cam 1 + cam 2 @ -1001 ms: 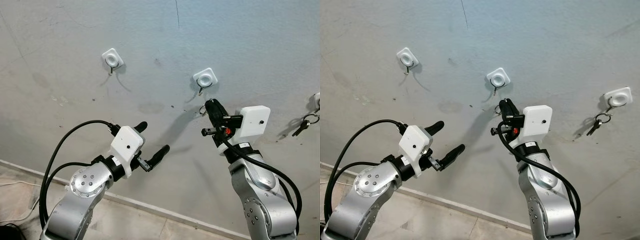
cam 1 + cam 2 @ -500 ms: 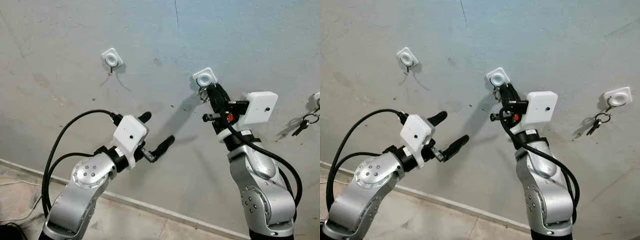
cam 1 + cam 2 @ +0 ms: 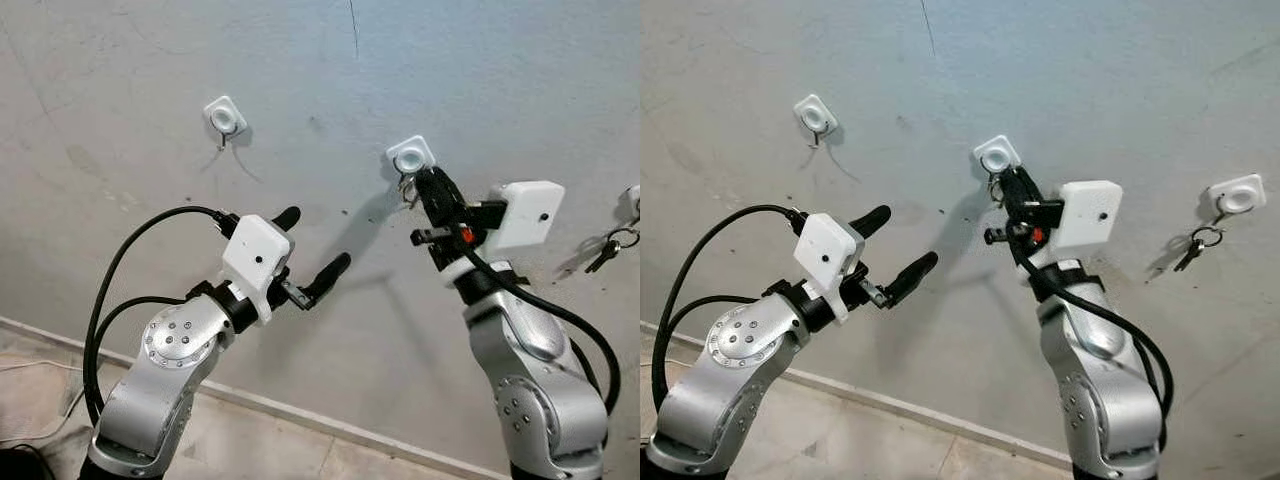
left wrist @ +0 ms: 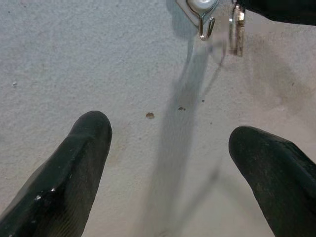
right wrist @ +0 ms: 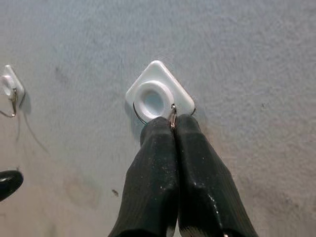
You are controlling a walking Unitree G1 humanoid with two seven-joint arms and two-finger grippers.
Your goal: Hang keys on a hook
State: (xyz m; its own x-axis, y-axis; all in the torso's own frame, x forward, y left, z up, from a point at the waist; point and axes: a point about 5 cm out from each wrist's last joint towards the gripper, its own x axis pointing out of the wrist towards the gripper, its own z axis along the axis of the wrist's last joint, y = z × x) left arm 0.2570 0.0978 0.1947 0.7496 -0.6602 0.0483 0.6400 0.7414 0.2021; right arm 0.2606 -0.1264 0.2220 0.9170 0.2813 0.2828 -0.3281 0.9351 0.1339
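Observation:
The middle white wall hook (image 3: 411,155) has a small metal prong under it. My right gripper (image 3: 421,187) is raised to it, shut on the key ring (image 5: 172,114), which it holds against the hook's plate (image 5: 159,98). A key (image 4: 237,29) dangles beside the hook's prong (image 4: 205,25) in the left wrist view. My left gripper (image 3: 316,237) hovers lower and to the left, open, with nothing between its fingers (image 4: 74,168).
A bare white hook (image 3: 224,117) sits on the grey wall to the upper left. At the far right another hook (image 3: 1237,195) carries a bunch of keys (image 3: 1193,247). A skirting edge and floor (image 3: 250,440) run below.
My right gripper has risen with the key ring from below the middle hook up to its plate. The left arm has lifted slightly and stayed open.

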